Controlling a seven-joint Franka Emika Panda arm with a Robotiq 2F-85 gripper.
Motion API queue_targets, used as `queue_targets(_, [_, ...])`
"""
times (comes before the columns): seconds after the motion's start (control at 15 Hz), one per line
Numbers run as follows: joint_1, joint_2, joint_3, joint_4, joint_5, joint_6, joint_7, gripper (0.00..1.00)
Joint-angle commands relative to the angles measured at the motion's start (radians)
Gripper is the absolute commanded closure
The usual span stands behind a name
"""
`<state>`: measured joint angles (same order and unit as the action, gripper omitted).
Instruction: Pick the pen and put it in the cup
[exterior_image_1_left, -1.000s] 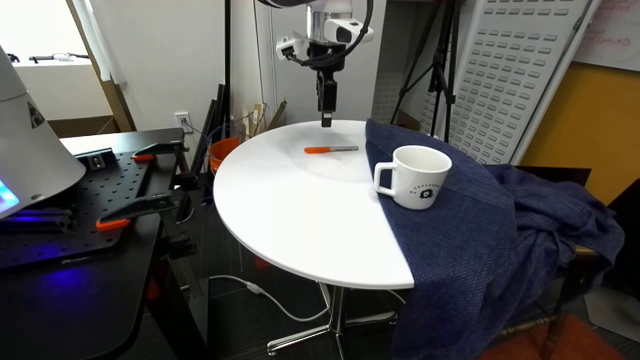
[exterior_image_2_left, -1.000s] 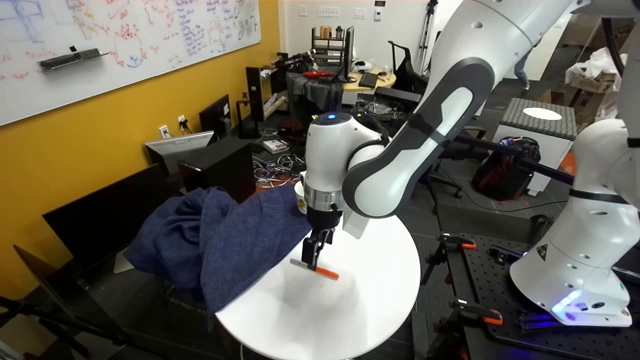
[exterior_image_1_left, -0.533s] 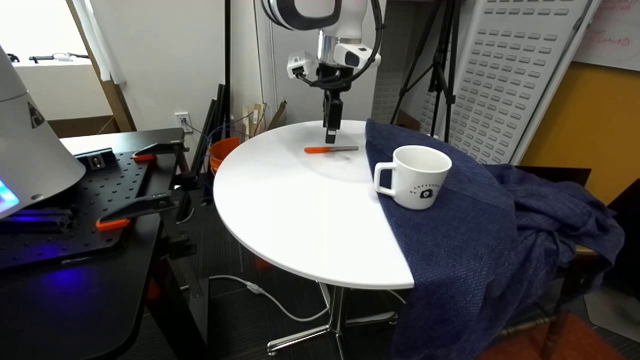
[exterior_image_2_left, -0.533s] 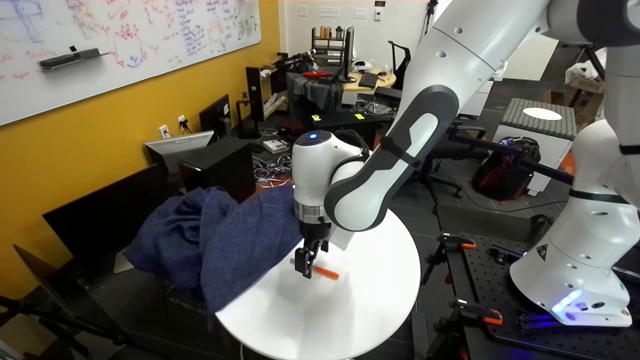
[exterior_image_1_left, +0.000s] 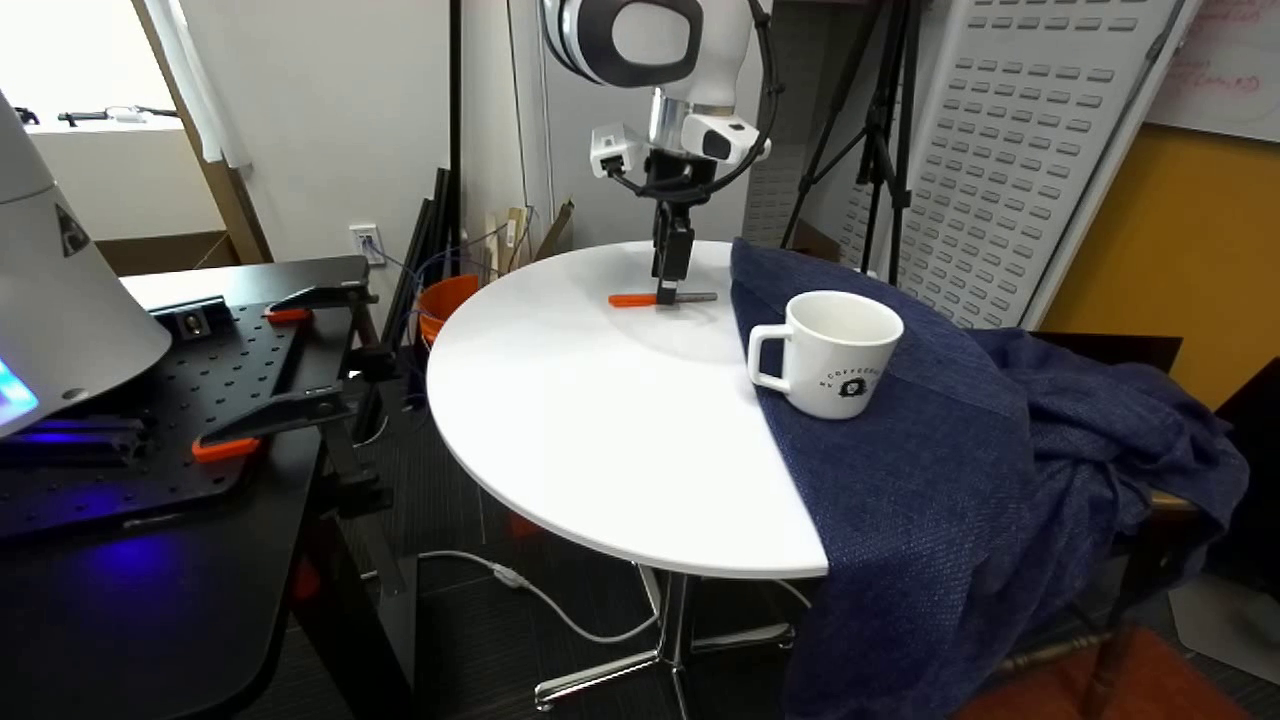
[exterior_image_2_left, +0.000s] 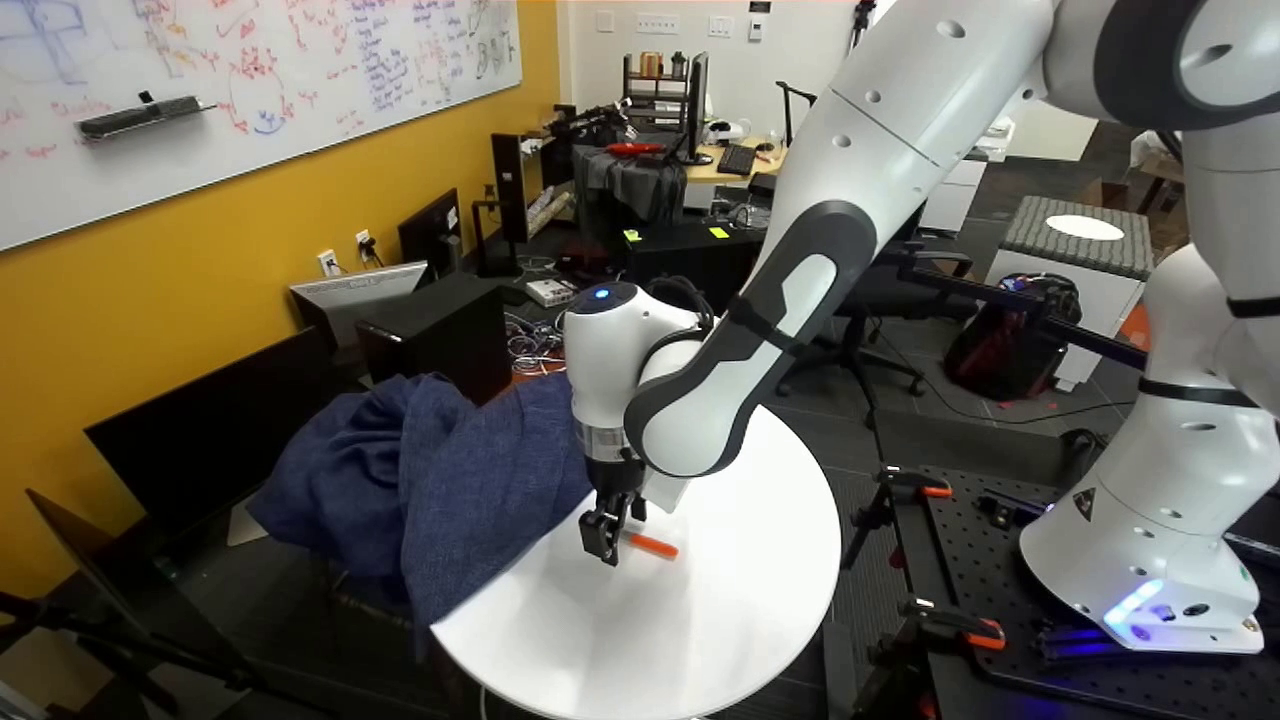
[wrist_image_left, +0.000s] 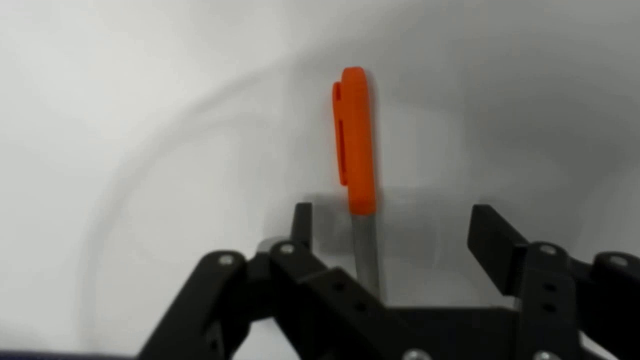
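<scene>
The pen (exterior_image_1_left: 632, 300) lies flat on the white round table, with an orange cap and a grey barrel. It also shows in an exterior view (exterior_image_2_left: 652, 546) and in the wrist view (wrist_image_left: 361, 145). My gripper (wrist_image_left: 392, 227) is open, its fingers on either side of the grey barrel just below the cap. The pen is nearer the left finger in the wrist view, with a gap to both fingers. The gripper (exterior_image_1_left: 667, 290) points down, low over the table. The cup (exterior_image_1_left: 840, 355), a white mug, stands upright on blue cloth; my arm hides it in an exterior view.
The white table (exterior_image_1_left: 600, 430) is half covered by dark blue cloth (exterior_image_1_left: 920, 470), bunched up at its outer side. The black bench with orange-handled clamps (exterior_image_1_left: 270, 420) stands beside the table. A tripod (exterior_image_1_left: 880, 150) stands behind it.
My gripper has come down from above the pen to table level, its fingers now around the barrel. The pen and the cup have not moved.
</scene>
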<state>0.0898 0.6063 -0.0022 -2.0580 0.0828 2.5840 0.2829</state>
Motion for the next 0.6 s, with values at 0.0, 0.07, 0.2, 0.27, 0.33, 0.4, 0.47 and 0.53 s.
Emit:
queue_targets(0.0, [0.013, 0.025, -0.015, 0.050, 0.001, -0.052, 0.017, 0.39])
queue_targets(0.07, [0.013, 0.027, -0.015, 0.054, 0.002, -0.056, 0.017, 0.41])
queue_targets(0.2, [0.013, 0.034, -0.016, 0.063, 0.002, -0.062, 0.017, 0.42])
queue_targets(0.27, [0.014, 0.035, -0.017, 0.066, 0.001, -0.064, 0.019, 0.58])
queue_targets(0.33, [0.013, 0.036, -0.016, 0.069, 0.002, -0.065, 0.018, 0.67])
queue_targets(0.4, [0.014, 0.037, -0.018, 0.071, 0.001, -0.066, 0.019, 0.69])
queue_targets(0.47, [0.015, 0.036, -0.020, 0.072, 0.000, -0.067, 0.020, 0.77])
queue_targets(0.53, [0.015, 0.033, -0.021, 0.073, 0.000, -0.069, 0.021, 0.84])
